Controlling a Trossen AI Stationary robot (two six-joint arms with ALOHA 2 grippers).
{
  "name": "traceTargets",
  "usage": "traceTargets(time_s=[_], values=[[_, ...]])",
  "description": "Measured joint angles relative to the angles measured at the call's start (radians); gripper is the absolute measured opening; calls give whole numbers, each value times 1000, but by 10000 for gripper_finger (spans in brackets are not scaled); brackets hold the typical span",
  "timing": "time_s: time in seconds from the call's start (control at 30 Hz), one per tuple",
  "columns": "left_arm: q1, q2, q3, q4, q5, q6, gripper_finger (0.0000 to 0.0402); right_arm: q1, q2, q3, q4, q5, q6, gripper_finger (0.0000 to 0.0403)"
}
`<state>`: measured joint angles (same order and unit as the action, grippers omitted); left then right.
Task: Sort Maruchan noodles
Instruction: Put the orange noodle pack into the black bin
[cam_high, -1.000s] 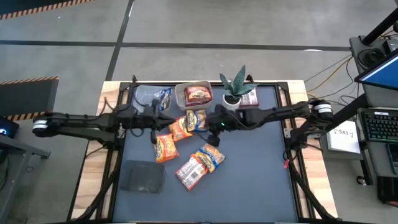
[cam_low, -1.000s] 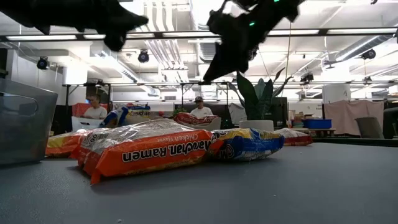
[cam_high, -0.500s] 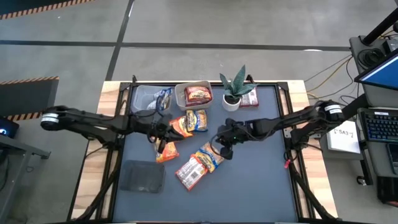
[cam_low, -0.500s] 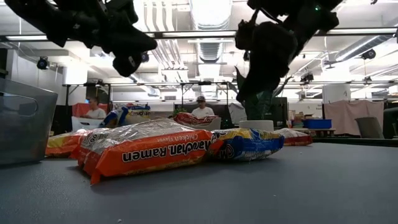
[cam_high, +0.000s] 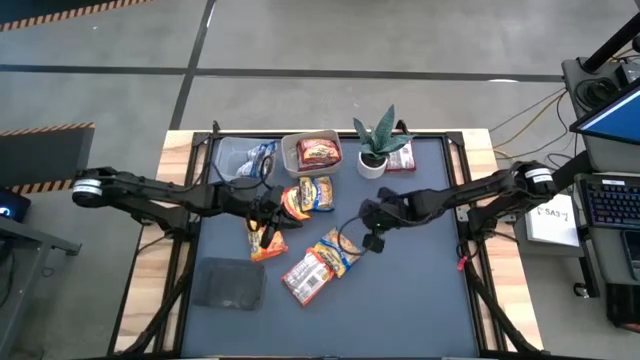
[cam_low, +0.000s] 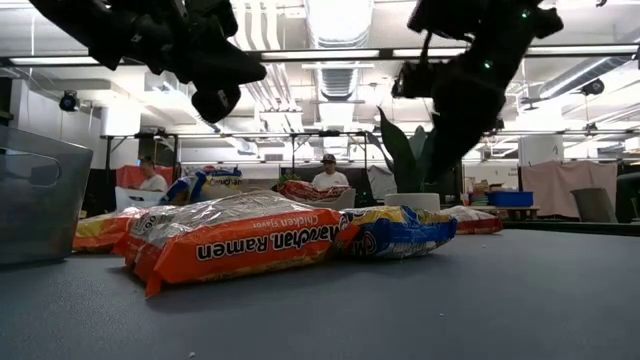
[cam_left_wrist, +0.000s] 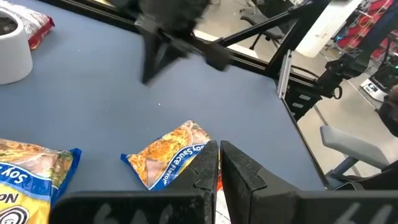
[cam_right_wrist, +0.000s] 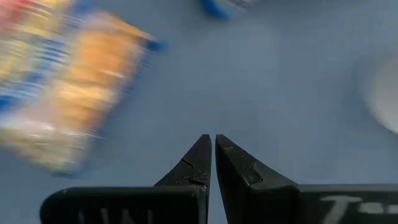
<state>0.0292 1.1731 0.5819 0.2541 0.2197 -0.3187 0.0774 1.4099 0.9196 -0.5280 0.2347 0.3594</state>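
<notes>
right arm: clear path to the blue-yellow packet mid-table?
Probably yes. The right end effector hangs just beside the blue-yellow packet, fingers shut, with only bare mat between them. The left end effector is off over the orange packet, not in the way.

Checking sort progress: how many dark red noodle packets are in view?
3 dark red packets: one in the whitish-grey tub at the back, one beside the potted plant, and one loose towards the front, by a blue-yellow packet. More may be hidden.
</notes>
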Motion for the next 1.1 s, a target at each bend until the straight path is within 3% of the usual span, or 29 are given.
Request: traceTargets(time_s=[0.17,0.57,0.77,1.1], values=[[0,-8,0,-4,0,5,0,-39,-35,15,-217,140,76,13],[0,5,10,-96,-39,-1,8,-55,-95,-25,-15,70,12,13],[-6,7,45,-287,-194,23,54,-56,-70,-26,38,58,-29,13],[-16,124,122,-338,-316,259,150,-56,-41,-26,95,62,-74,13]])
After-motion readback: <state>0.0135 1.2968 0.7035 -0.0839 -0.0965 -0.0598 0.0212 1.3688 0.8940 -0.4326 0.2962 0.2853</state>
